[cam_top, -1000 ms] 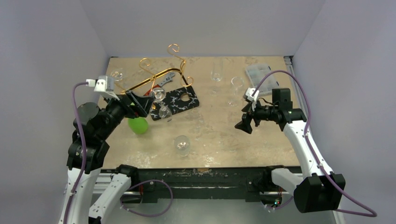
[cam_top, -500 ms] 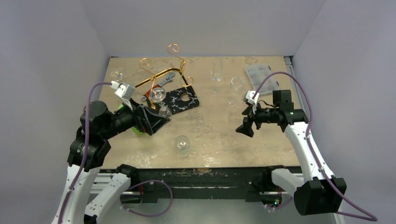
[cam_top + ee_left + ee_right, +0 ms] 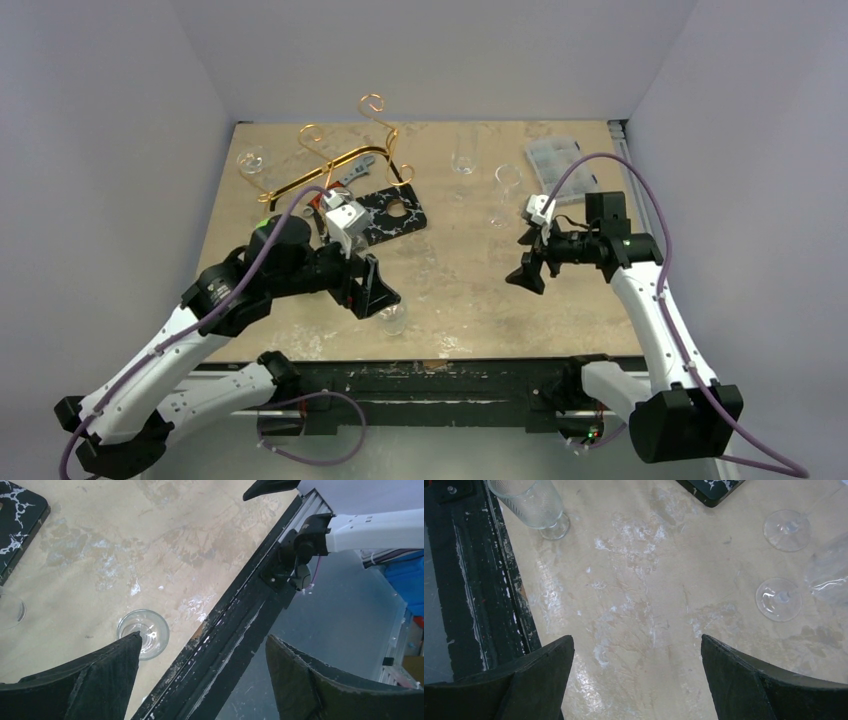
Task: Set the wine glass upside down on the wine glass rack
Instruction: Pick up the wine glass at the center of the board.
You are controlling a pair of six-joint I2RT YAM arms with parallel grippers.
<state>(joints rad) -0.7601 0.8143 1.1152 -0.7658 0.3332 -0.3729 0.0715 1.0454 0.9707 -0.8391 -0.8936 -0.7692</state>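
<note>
**Both jaws apart, wine glass unheld on table**

Left gripper (image 3: 203, 639): jaws are seen wide apart, nothing clamped. In the left wrist view the wine glass (image 3: 143, 640) is seen from above, its rim just beside the tip of one finger (image 3: 100, 680); contact cannot be told. In the top view the glass is found upright on the table (image 3: 470, 290), close to the near edge, just right of and nearer than that gripper.

Right gripper (image 3: 636, 639): jaws are seen wide apart, nothing between them but bare table top. It is held over the right half of the table, well apart from the wine glass.

Wine glass rack (image 3: 340, 150): located at the back left, its curled loops pointing up. A black veined board (image 3: 390, 212) is laid just in front of it, and a wrench (image 3: 350, 172) lies by the gold bar. Two stemmed glasses (image 3: 507, 185) are stood upright at the back, right of centre. A clear box (image 3: 555, 155) is placed at the back right.
</note>
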